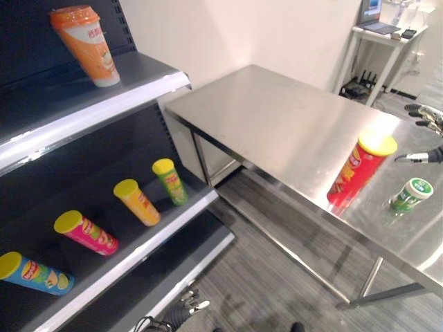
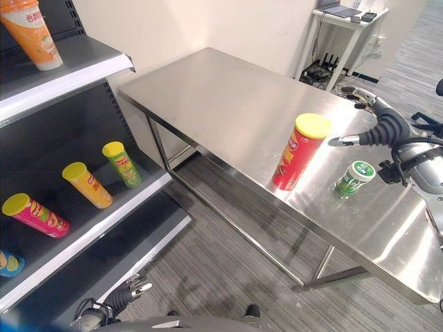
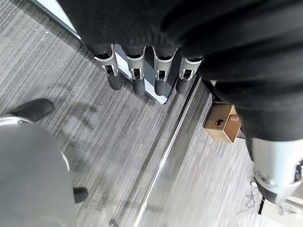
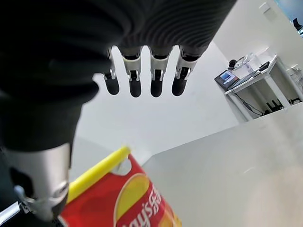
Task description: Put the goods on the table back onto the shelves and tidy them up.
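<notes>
Steel tabletop (image 2: 228, 104) next to dark shelves (image 1: 131, 76) w/ cans already lined up on them; red chip can (image 2: 300, 151) w/ yellow lid stands upright near the tabletop's front edge, small green-lidded tub (image 2: 354, 178) just beside it. Right hand (image 2: 377, 129) hovering just beside the can, fingers straight, nothing held, so looks like the reach-to-grab step; next probably closing in & wrapping the can w/o tipping it. Left hand (image 2: 124, 294) hanging low by the floor, fingers relaxed, empty.

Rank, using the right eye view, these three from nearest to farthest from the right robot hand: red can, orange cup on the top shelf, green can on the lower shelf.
From the right robot hand:
1. Red can, upright on the table beside it.
2. Green can, lower shelf, across the aisle.
3. Orange cup, top shelf, far corner.
</notes>
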Controlling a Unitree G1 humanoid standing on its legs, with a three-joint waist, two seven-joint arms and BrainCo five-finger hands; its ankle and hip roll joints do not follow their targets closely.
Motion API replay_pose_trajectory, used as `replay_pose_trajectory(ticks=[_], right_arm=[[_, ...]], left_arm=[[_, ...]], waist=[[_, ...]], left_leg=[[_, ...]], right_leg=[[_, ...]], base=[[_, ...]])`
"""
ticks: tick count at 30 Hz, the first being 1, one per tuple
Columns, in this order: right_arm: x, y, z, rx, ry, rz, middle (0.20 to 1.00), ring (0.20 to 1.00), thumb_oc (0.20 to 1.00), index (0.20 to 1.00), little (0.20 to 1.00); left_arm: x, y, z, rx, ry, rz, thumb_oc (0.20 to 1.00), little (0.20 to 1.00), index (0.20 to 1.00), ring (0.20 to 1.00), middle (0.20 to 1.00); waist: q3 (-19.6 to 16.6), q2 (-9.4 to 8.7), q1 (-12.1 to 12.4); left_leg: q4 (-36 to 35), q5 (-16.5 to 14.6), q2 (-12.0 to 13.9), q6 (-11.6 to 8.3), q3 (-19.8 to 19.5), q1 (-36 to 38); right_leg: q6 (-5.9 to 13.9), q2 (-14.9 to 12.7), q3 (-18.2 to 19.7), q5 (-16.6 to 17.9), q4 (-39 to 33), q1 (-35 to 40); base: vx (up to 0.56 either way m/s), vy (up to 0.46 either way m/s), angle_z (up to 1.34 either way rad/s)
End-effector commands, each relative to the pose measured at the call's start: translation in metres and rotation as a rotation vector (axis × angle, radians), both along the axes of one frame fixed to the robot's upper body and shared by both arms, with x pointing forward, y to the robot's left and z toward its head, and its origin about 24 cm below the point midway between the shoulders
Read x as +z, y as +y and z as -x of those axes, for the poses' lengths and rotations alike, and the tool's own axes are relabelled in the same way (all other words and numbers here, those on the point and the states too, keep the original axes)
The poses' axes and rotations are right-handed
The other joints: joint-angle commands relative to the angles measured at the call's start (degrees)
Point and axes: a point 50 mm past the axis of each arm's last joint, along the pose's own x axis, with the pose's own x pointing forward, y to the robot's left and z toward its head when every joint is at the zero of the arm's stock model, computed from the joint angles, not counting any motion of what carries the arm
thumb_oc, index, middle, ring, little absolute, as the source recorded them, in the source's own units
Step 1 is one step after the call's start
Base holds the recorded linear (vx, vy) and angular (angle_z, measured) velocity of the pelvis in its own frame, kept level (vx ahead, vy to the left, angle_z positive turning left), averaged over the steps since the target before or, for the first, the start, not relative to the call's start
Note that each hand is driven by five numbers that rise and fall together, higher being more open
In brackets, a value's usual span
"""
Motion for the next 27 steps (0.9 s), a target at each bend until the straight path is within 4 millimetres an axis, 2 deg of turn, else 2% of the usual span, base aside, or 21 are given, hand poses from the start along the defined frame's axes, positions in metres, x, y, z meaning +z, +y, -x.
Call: replay_pose_trajectory(ticks=[1, 7, 8, 18, 27], right_arm=[[0.035, 0.016, -0.006, 0.085, -0.137, -0.019, 1.000, 1.000, 1.000, 1.000, 1.000], [0.029, 0.022, -0.009, 0.103, -0.125, -0.019, 1.000, 1.000, 1.000, 1.000, 1.000], [0.010, 0.007, -0.028, -0.150, -0.236, -0.021, 1.000, 1.000, 1.000, 1.000, 1.000], [0.016, 0.010, -0.027, -0.140, -0.264, 0.025, 1.000, 1.000, 1.000, 1.000, 1.000], [0.017, 0.022, -0.027, -0.065, -0.240, 0.019, 1.000, 1.000, 1.000, 1.000, 1.000]], left_arm=[[0.014, 0.006, -0.012, -0.040, -0.064, 0.017, 1.000, 1.000, 1.000, 1.000, 1.000], [0.015, 0.008, -0.008, -0.047, -0.052, 0.019, 1.000, 1.000, 1.000, 1.000, 1.000], [-0.034, 0.042, 0.000, 0.256, 0.162, -0.279, 1.000, 1.000, 1.000, 1.000, 1.000], [-0.040, 0.043, 0.020, 0.248, 0.238, -0.305, 1.000, 1.000, 1.000, 1.000, 1.000], [-0.040, 0.045, 0.021, 0.265, 0.242, -0.311, 1.000, 1.000, 1.000, 1.000, 1.000]], waist=[[-0.41, -0.31, 1.92], [-0.43, -0.17, 2.15], [0.87, -4.13, 3.67], [0.46, -3.98, 4.15], [0.54, -4.58, 4.49]], left_leg=[[0.80, -1.32, 3.67, -2.04, -1.09, 1.05], [0.78, -1.48, 3.58, -1.95, -1.20, 1.03], [2.18, -0.11, 8.41, -6.09, -5.03, 0.83], [1.53, -0.37, 8.60, -6.11, -4.30, 1.89], [1.44, -0.54, 7.95, -5.96, -4.34, 1.78]], right_leg=[[3.06, -2.08, 1.15, -1.56, 0.83, 1.95], [3.11, -2.24, 1.08, -1.55, 0.85, 1.89], [1.63, -0.15, -0.11, -3.99, 0.72, 3.36], [1.55, -0.03, -0.24, -4.21, 0.72, 4.18], [1.70, -0.54, -0.50, -3.77, 0.72, 4.29]], base=[[0.00, 0.000, 0.00], [0.00, 0.000, 0.00], [0.02, 0.001, 0.04], [0.01, 0.000, 0.02], [0.00, 0.000, 0.00]])
